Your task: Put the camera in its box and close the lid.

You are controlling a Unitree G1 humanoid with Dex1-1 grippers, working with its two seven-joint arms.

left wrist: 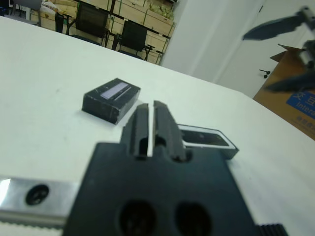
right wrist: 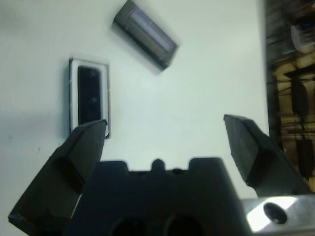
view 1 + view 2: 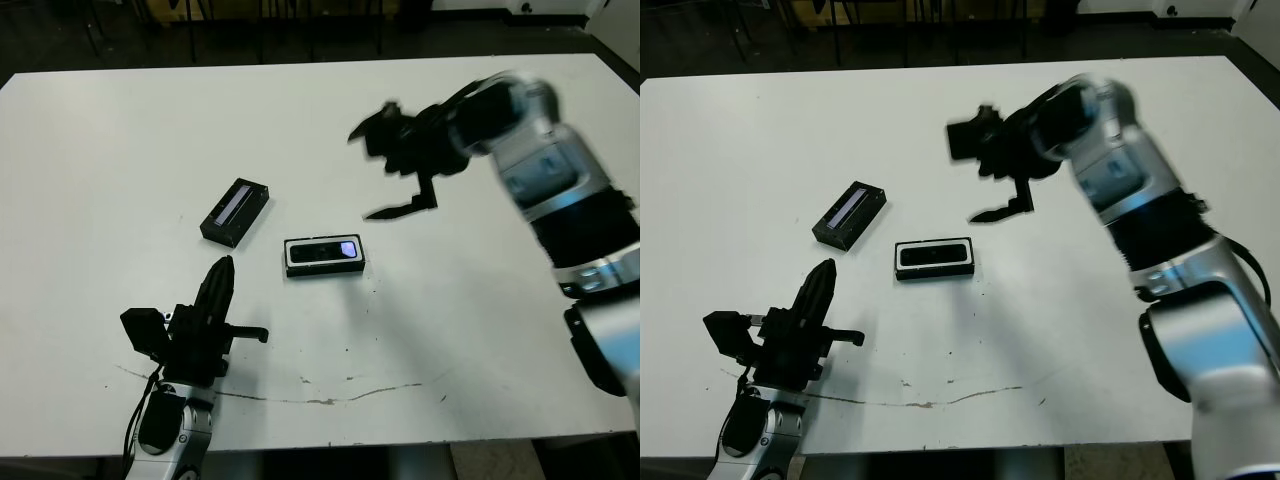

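camera (image 3: 323,250) in box (image 3: 325,270), lid (image 3: 235,211) off; right gripper (image 3: 390,160) blurred, wide open; left gripper (image 3: 217,281) closed, empty.

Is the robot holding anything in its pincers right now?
No, nothing. The right pincer is open in the air. The left pincer is shut on nothing. The camera lies in its box.

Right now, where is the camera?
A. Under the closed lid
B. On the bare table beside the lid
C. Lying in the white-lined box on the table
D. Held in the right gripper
C. The camera lies inside the box, its white lining showing around it, while the lid sits apart on the table and the right gripper hangs open and empty.
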